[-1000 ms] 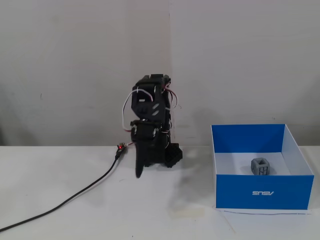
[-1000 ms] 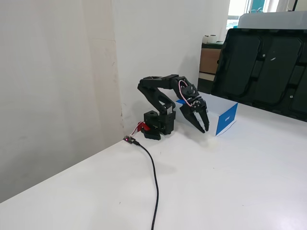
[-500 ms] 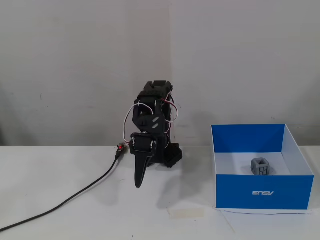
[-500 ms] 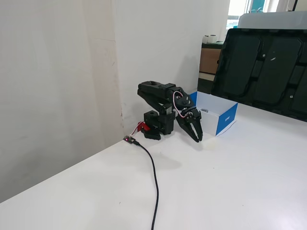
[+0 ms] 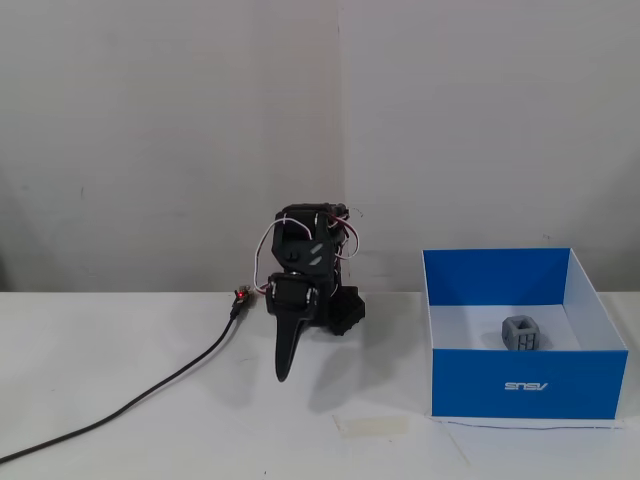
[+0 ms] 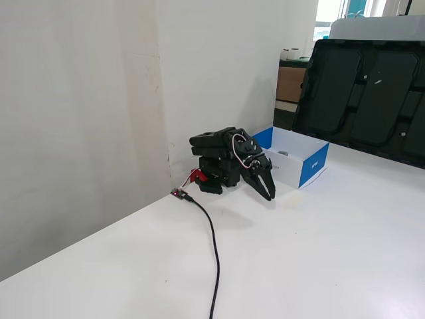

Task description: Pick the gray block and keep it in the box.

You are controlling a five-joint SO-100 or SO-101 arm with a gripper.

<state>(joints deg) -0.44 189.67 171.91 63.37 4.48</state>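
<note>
The gray block (image 5: pixel 522 334), a small dark cube with cut-out faces, lies inside the blue box (image 5: pixel 529 385) on its white floor, at the right of a fixed view. The same box (image 6: pixel 313 166) shows behind the arm in the other fixed view, where the block is not clearly visible. My gripper (image 5: pixel 285 372) (image 6: pixel 269 195) points down at the table, folded low in front of the arm's base, well left of the box. Its fingers are together and hold nothing.
A black cable (image 5: pixel 150 394) (image 6: pixel 214 246) runs from the arm's base across the white table toward the front left. A pale strip of tape (image 5: pixel 372 425) lies on the table. Large dark trays (image 6: pixel 362 93) lean behind the table.
The arm has folded down and back toward its base, lowering the gripper close to the table. The block and the box have stayed put.
</note>
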